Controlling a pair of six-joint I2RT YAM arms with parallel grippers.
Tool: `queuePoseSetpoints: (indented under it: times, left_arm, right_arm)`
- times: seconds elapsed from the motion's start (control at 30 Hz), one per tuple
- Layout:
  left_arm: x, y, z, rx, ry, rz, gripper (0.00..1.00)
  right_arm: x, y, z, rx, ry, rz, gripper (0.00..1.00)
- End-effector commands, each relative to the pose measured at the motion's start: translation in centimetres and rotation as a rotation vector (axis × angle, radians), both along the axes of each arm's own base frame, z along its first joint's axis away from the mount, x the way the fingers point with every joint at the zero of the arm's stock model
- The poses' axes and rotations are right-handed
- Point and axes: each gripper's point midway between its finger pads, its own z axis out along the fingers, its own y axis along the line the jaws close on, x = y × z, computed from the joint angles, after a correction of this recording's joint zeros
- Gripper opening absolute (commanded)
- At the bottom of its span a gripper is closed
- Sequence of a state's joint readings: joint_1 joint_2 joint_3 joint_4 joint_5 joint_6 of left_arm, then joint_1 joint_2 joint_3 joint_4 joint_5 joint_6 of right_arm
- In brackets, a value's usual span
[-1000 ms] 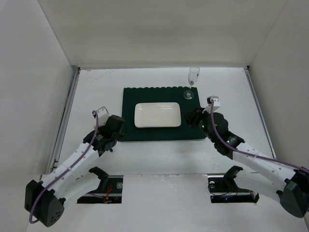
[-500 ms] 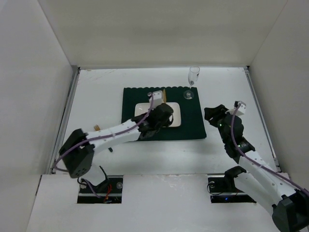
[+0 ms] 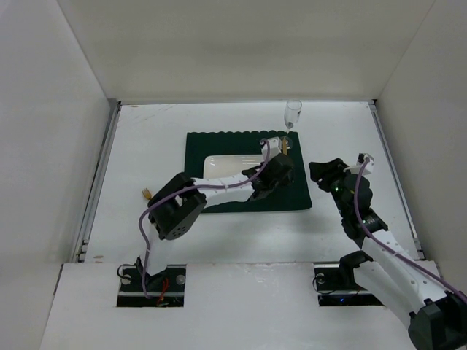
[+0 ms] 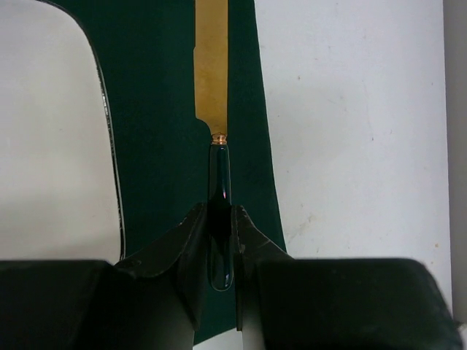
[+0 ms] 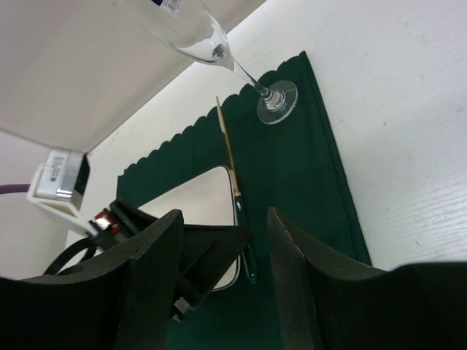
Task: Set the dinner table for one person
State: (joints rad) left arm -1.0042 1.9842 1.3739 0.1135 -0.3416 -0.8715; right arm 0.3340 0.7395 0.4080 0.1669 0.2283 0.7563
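Knife, pinched by its dark handle in the left gripper, points lengthwise straight ahead over the green placemat strip between plate and white dinner table, while the right gripper hangs spread just beside the mat.

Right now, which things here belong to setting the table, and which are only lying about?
For the job: dinner table, green placemat, white plate, wine glass, knife held by the left gripper, gold fork left of the placemat.
Lying about: nothing that I can see.
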Motion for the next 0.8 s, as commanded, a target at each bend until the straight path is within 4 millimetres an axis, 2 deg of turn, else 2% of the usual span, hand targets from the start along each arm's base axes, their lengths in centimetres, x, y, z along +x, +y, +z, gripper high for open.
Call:
queuePoseSetpoints:
  times: [0.0,0.17,0.33,0.53,0.77]
  left_arm:
    - [1.1,-2.2,3.7,-0.124,-0.041,0.005,0.07]
    - [0.8,-2.3,1.2,-0.106,-0.001,0.028,0.07]
    - [1.3,-2.2,-1.3,-0.078,0.029,0.048,0.08]
    - [1.8,-1.9,-3.0,-0.049,0.045,0.059,0.11]
    - [1.4,-1.9,-3.0,-0.042,0.050,0.053,0.32]
  right_arm:
    - [0.2,0.4,1.0,0.026,-0.042,0.020,0.55]
    - [0.2,0.6,1.0,0.029,-0.043,0.025,0.55]
    - [0.2,0.6,1.0,0.028,-0.042,0.025,0.55]
    - [0.3,0.7,0.9,0.026,-0.037,0.030,0.56]
    - [0.3,0.7,0.9,0.027,-0.037,0.031,0.56]
